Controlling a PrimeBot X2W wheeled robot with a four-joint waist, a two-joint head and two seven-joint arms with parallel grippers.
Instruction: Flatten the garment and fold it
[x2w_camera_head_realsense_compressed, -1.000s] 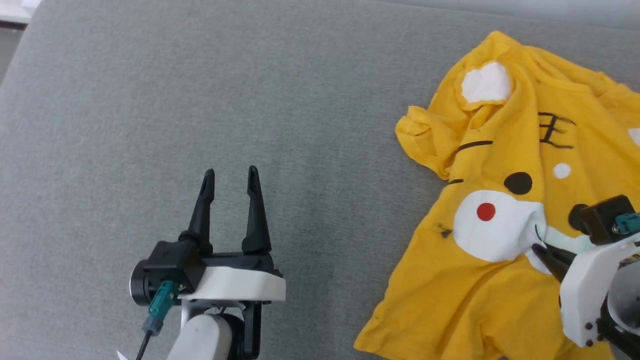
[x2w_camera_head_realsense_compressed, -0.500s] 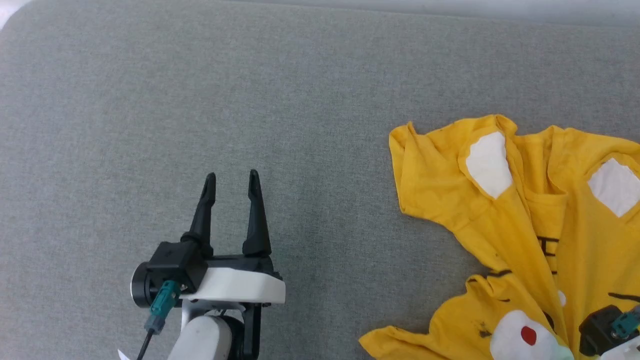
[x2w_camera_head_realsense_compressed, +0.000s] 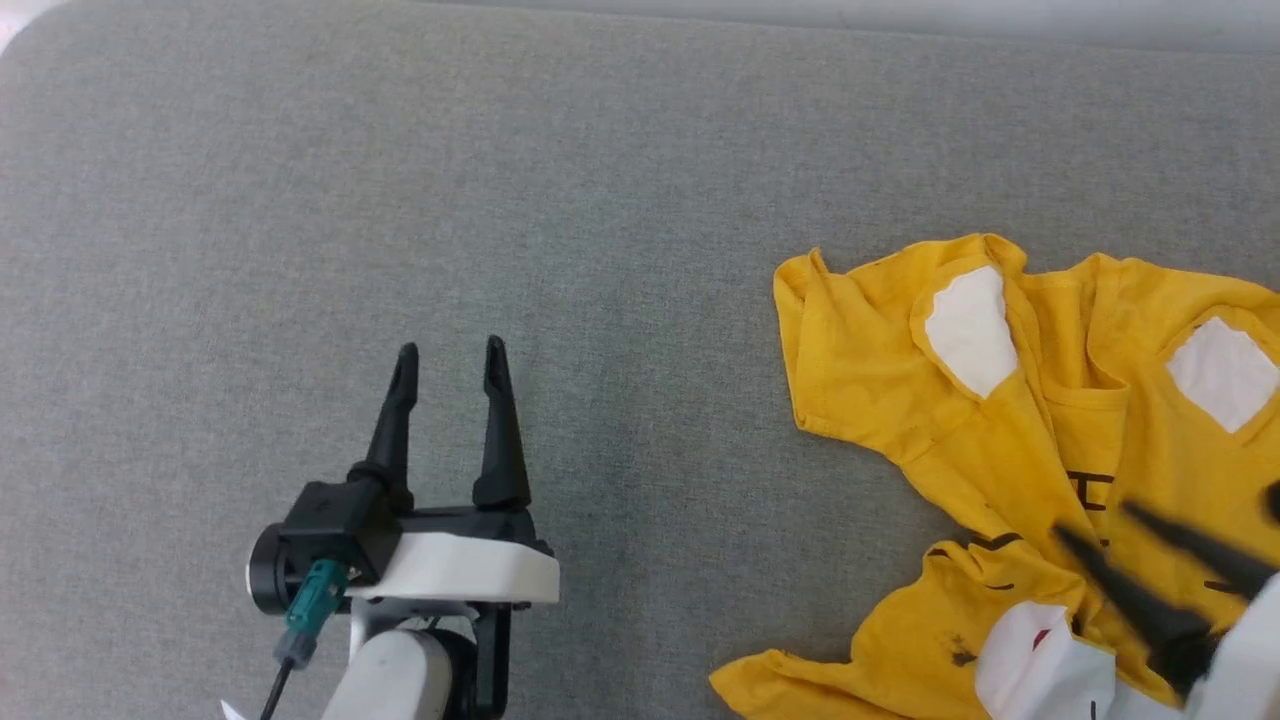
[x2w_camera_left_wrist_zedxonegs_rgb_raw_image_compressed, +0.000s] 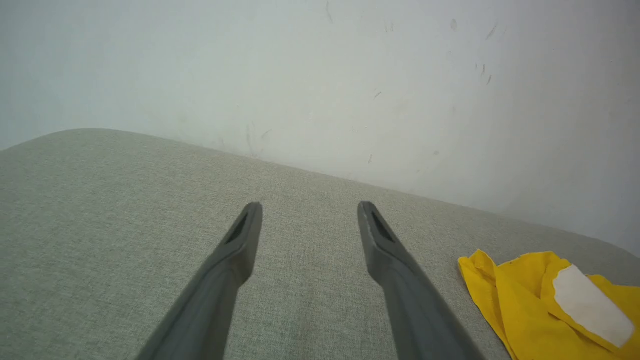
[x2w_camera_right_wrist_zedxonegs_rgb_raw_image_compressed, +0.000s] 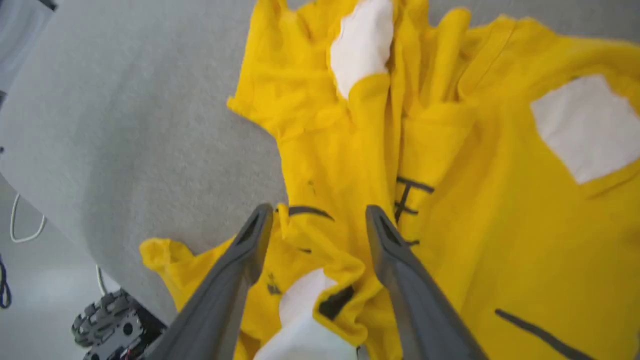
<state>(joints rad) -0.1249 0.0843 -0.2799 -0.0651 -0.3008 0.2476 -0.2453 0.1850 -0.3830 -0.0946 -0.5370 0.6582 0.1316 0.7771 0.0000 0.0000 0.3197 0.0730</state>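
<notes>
Compared with half a second ago, the right gripper (x2w_camera_head_realsense_compressed: 1092, 518) has released the cloth. Its two fingers now stand apart, blurred by motion, well above the lower part of the garment (x2w_camera_head_realsense_compressed: 1000, 450). In the right wrist view the right gripper (x2w_camera_right_wrist_zedxonegs_rgb_raw_image_compressed: 318, 210) has nothing between its open fingers. The left gripper (x2w_camera_head_realsense_compressed: 449, 347) has shifted only a little; it is also open and empty, and it hovers over the bare grey surface (x2w_camera_head_realsense_compressed: 500, 200), well apart from the shirt.

The garment lies on the right side of the grey surface, and its lower corner reaches close to the near edge. It lies face up with the neck toward the far edge, and both white ear patches (x2w_camera_head_realsense_compressed: 965, 325) are visible.

In my judgement the flattening is started but not finished. The left sleeve (x2w_camera_head_realsense_compressed: 850, 350) is wrinkled, long creases run down the chest, and the lower part is bunched, so the white muzzle is partly folded over. Folding has not begun. The hem and the sleeves must first be pulled out flat, and only after this can the folds be made.
</notes>
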